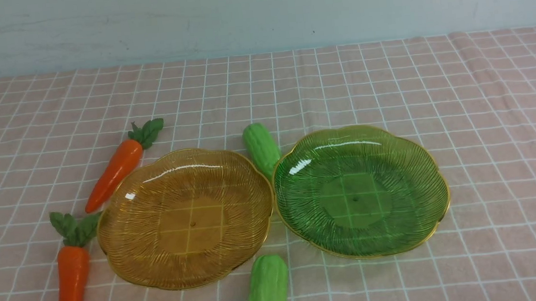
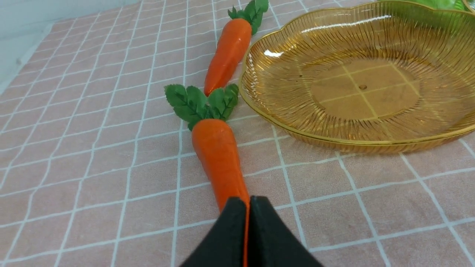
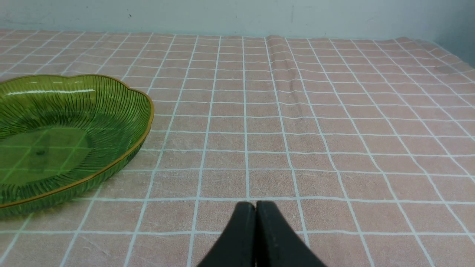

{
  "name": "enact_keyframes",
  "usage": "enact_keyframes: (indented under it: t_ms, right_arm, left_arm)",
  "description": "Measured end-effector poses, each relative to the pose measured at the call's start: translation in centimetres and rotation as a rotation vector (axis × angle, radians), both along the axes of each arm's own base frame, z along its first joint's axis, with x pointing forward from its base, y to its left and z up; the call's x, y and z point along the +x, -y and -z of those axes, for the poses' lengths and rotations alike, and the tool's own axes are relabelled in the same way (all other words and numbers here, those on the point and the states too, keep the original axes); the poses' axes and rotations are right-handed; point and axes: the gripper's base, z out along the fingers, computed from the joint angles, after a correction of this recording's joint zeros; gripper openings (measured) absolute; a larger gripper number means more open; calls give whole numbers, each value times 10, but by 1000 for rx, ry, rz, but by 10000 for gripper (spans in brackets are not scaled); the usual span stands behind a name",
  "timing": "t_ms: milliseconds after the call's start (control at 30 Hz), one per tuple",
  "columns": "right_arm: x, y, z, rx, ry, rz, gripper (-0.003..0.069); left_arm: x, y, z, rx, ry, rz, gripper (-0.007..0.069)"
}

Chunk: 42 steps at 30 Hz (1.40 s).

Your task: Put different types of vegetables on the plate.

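Two orange carrots with green tops lie left of the amber plate (image 1: 187, 224): the far carrot (image 1: 116, 169) and the near carrot (image 1: 72, 285). One light green gourd (image 1: 261, 146) lies between the amber plate and the green plate (image 1: 362, 191) at their far side. The other gourd (image 1: 267, 289) lies in front of them. Both plates are empty. Neither gripper shows in the front view. My left gripper (image 2: 247, 202) is shut and empty, over the pointed end of the near carrot (image 2: 217, 155). My right gripper (image 3: 255, 205) is shut and empty over bare cloth, right of the green plate (image 3: 55, 133).
A pink checked cloth (image 1: 488, 152) covers the table, with a raised fold running back at the right (image 3: 282, 70). A pale wall (image 1: 257, 12) stands behind the table. In the left wrist view the far carrot (image 2: 227, 55) lies beside the amber plate (image 2: 356, 78).
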Motion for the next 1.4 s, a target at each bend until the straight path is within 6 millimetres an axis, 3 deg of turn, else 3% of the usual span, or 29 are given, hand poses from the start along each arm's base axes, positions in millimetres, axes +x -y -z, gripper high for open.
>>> enact_keyframes:
  t_ms: [133,300,433,567,633,767,867,933,1000,1100,1167,1400]
  right_arm:
    - [0,0,0,0,0,-5,-15]
    - [0,0,0,0,0,-5,-15]
    - [0,0,0,8,0,-6,-15]
    - [2,-4,-7,272,93,-1,-15]
    - [2,-5,-15,452,181,8,-15]
    - [2,-2,-26,713,301,34,-15]
    - [2,0,-28,788,336,47,-15]
    - [2,0,-28,793,336,47,-15]
    - [2,0,-28,797,336,47,-15]
    - [2,-1,-27,799,314,43,-15]
    - [0,-9,-32,752,211,-8,-15]
    - [-1,-21,-107,396,-49,-143,-15]
  left_arm:
    - [1,2,-4,-69,39,-3,-3]
    - [3,5,-17,-440,151,-38,-3]
    - [4,5,-23,-628,197,-58,-3]
    - [4,-3,-38,-811,360,-111,-3]
    - [0,-6,-61,-852,454,-103,-3]
    - [-21,0,-133,-745,560,22,-3]
    - [-19,14,-168,-612,390,120,-3]
    - [1,22,-175,-522,169,152,-3]
    - [30,26,-169,-398,-107,148,-3]
    - [72,23,-140,-242,-437,95,-3]
    - [95,21,-118,-208,-598,46,-3]
    - [143,18,-75,-233,-776,-52,-2]
